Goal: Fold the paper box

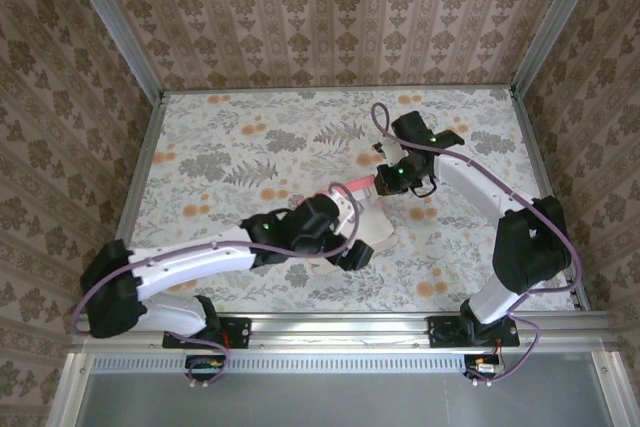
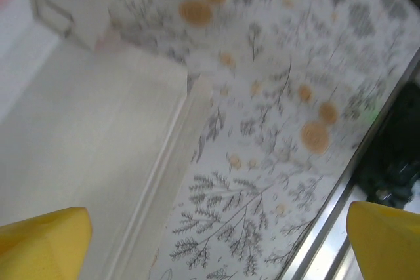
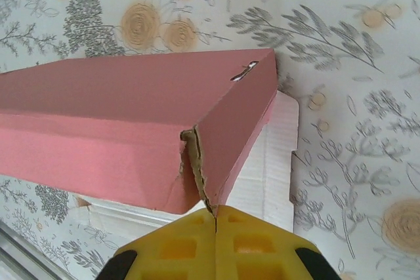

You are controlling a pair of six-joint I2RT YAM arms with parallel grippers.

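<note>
1. Paper box (image 1: 378, 227) just 5 o'clock of table (image 1: 250, 137) centre: pale inner face flat, pink outer flap raised, corner crease torn.
2. Right jaws pinched shut on that pink corner, reaching from 1 o'clock.
3. Left jaws spread wide above the pale panel; left arm (image 1: 200, 257) covering the box's 8 o'clock side.
4. Floral table covering; patterned wallpaper walls (image 1: 330, 7) all round.

The paper box (image 1: 378, 231) rests on the floral table (image 1: 220, 147).
</note>
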